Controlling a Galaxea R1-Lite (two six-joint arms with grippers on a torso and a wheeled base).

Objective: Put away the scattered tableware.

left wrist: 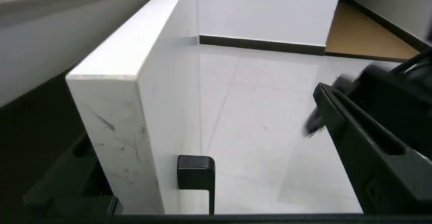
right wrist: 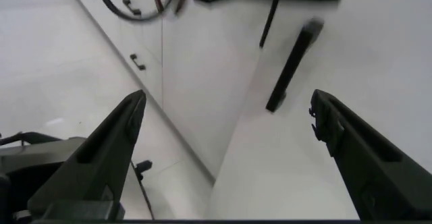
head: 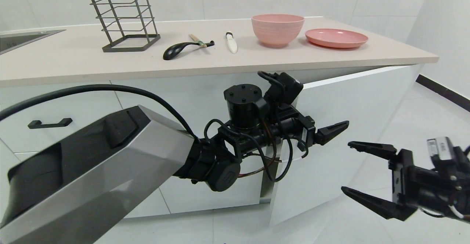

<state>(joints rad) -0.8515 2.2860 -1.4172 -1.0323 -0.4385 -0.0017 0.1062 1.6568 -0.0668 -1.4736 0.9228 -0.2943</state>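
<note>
five pieces of tableware lie on the counter (head: 73, 64), well apart from both grippers, which hang lower, in front of the cabinets. a black spoon (head: 176, 49) lies just to the right of the wire rack (head: 125, 16), bowl end nearest the robot. a short wooden stick (head: 196, 40) lies across the far end of the spoon's handle; whether the two touch i cannot tell. a white utensil (head: 231, 42) lies just to the right of them, apart from both. farther right stands a pink bowl (head: 277, 29), upright, and beside it a pink plate (head: 336, 38), flat, near the counter's right end. the rack stands upright, with a sink (head: 22, 38) set into the far left corner.

below the counter a white cabinet door (head: 349, 97) is swung out. the left gripper (head: 326, 135) is at the door's free edge, its jaws parted: in the left wrist view the slab's edge (left wrist: 115, 129) stands between the fingers, with one finger (left wrist: 364, 150) clear of the door face and the door's black handle (left wrist: 196, 173) between them. nothing is clamped.

the right gripper (head: 347, 167) hangs low on the right, just beside the left one, spread wide and holding nothing. its wrist view looks between the two fingers (right wrist: 101, 156) at the door's outer face and handle (right wrist: 290, 65). a drawer handle (head: 49, 123) shows on the left cabinet front.
</note>
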